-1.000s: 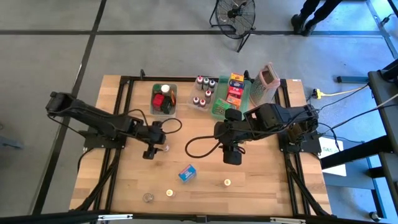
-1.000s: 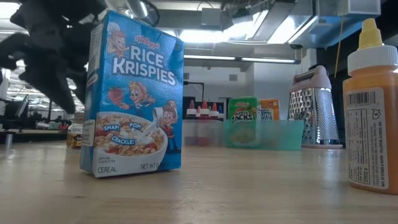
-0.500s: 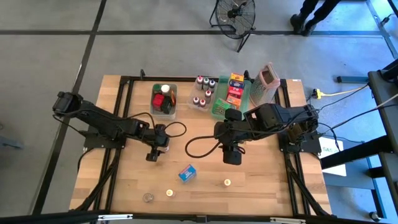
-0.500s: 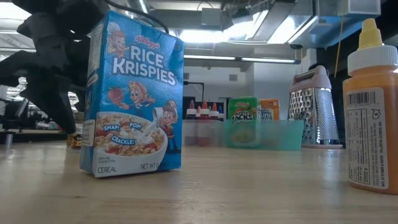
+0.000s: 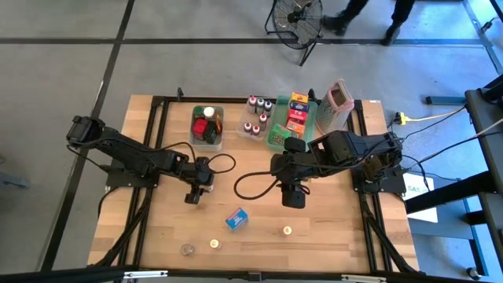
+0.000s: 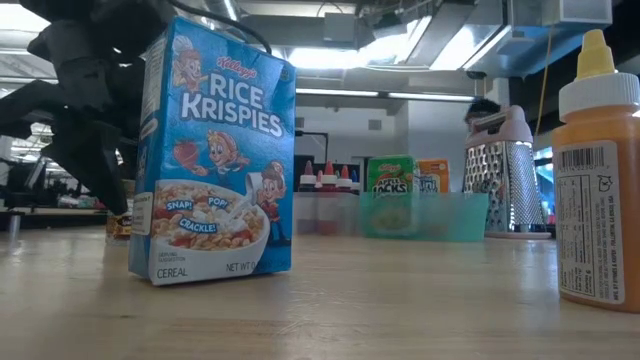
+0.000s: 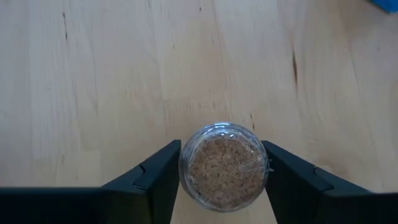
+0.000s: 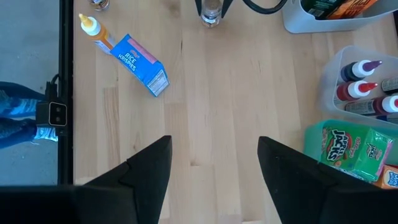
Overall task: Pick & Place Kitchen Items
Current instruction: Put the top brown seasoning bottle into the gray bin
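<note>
My left hand (image 7: 222, 186) stood low over the counter (image 7: 93, 74) with a small round jar (image 7: 222, 165) of brown grains between its fingers (image 7: 158, 177), which sat just beside the glass on either side; I could not tell whether they already pressed it, so I judged the grip not yet made. In the high view the same hand (image 5: 196, 189) was out toward the middle of the boards. To do this step well, I judged I should keep the jar centred between the fingers, close evenly so the round wall did not roll out to one side, and lift straight up before carrying.

My right hand (image 8: 214, 174) hung wide and empty above bare wood, waiting. Ahead of it lay the blue Rice Krispies box (image 8: 140, 64) with an orange squeeze bottle (image 8: 96, 31) near its far end.

Beyond my left hand stood a clear bin (image 5: 207, 125) holding dark bottles and a red-labelled one, and I took this for the likely home of the jar. Beside it, nearer my right hand, a second clear bin (image 8: 333, 93) held small bottles with red and purple caps (image 8: 360, 78). Next along, a green tray (image 5: 277, 140) carried small food boxes, a green one (image 8: 342, 144) in front and orange and red ones behind. The pinkish box grater (image 5: 336, 101) stood past the tray.
</note>
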### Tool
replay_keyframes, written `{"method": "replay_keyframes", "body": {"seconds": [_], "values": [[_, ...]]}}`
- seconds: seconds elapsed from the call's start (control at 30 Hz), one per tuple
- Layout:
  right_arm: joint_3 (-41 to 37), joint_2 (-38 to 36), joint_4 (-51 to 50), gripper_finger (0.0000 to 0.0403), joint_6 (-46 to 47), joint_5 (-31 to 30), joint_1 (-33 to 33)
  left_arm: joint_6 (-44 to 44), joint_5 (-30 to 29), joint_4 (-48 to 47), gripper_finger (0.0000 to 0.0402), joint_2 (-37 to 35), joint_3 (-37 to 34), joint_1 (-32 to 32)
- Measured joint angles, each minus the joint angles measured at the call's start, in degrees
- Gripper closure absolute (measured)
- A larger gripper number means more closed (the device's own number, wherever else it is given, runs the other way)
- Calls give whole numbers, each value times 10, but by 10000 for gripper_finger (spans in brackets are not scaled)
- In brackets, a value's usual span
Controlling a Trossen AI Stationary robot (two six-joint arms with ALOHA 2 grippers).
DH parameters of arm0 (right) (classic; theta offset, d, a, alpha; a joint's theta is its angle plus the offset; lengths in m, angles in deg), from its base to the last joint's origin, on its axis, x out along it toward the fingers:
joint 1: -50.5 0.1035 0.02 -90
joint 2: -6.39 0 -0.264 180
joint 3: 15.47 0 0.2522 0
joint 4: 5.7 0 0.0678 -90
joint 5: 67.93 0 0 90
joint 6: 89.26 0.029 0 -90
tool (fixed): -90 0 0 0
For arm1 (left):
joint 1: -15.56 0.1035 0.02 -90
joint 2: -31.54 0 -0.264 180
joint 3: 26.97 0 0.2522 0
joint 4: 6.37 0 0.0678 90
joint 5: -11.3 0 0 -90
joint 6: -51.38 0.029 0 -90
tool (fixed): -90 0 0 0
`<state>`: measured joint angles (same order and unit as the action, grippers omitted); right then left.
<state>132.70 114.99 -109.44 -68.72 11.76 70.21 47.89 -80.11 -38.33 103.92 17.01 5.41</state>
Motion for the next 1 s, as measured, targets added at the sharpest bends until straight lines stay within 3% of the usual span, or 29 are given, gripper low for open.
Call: {"method": "replay_keyframes", "body": {"seconds": [0.37, 0.6, 0.77, 1.0], "values": [[0, -1, 2, 162, -4, 0, -1, -75, 18, -33, 217, -13, 2, 0], [0, -13, 8, 162, -3, -2, -1, -131, 23, -193, 217, -65, 49, 0], [0, -17, 8, 162, -4, -10, 0, -134, -32, -282, 217, -103, 114, 3], [0, -17, 8, 162, -7, -17, 0, -193, -106, -348, 217, -141, 199, 55]]}}
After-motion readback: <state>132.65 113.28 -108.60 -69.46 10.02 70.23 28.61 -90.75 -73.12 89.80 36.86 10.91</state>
